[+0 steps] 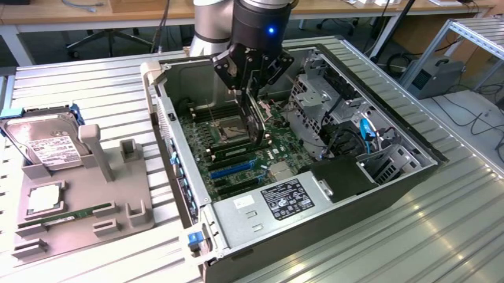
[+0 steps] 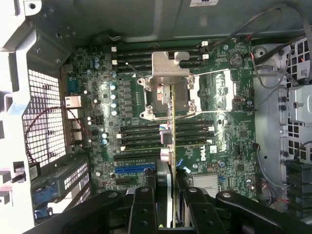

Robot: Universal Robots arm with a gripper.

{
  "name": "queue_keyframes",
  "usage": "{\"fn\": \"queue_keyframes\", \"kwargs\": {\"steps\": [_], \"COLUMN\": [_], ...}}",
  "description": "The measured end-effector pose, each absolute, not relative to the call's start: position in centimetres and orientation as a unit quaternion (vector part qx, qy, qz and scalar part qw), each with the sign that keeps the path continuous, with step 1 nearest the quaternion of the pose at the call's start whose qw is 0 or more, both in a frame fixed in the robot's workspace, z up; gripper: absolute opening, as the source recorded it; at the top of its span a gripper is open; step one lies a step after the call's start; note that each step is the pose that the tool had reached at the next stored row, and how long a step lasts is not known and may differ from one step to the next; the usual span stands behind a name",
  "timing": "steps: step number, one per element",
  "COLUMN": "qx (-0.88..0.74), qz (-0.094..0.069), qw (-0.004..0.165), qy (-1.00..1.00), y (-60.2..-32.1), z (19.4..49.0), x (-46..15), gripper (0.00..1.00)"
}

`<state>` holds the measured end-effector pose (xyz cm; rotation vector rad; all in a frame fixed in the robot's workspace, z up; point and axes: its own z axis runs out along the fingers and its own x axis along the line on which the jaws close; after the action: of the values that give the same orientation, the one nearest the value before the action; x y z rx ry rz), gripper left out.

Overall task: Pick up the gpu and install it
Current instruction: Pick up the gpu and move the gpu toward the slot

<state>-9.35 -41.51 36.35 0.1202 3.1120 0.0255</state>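
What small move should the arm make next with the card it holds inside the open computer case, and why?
Probably carry the gpu across the board, without lowering it, towards the blue slot. The fingers clamp the card on both sides, and it hangs edge-on above the processor socket, so it is not yet over that slot.
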Motion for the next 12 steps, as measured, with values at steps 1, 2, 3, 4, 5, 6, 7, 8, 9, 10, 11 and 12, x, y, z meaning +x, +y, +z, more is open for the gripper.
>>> {"fn": "queue_keyframes", "kwargs": {"steps": [1,2,3,4,5,6,7,8,9,10,11,12], "qx": [0.039,0.039,0.039,0.039,0.039,0.039,0.039,0.039,0.039,0.039,0.039,0.039], "qz": [0.008,0.008,0.008,0.008,0.008,0.008,0.008,0.008,0.008,0.008,0.008,0.008], "qw": [0.014,0.014,0.014,0.014,0.014,0.014,0.014,0.014,0.014,0.014,0.014,0.014], "qy": [0.999,0.999,0.999,0.999,0.999,0.999,0.999,0.999,0.999,0.999,0.999,0.999], "y": [-41.51,-41.51,-41.51,-41.51,-41.51,-41.51,-41.51,-41.51,-41.51,-41.51,-41.51,-41.51], "z": [36.34,36.32,36.31,36.29,36.28,36.25,36.21,36.19,36.18,36.16,36.15,36.13], "x": [-9.31,-9.27,-9.23,-9.2,-9.17,-9.09,-9.01,-8.97,-8.92,-8.89,-8.85,-8.8], "gripper": [0.27,0.27,0.27,0.27,0.27,0.27,0.27,0.27,0.27,0.27,0.27,0.27]}}
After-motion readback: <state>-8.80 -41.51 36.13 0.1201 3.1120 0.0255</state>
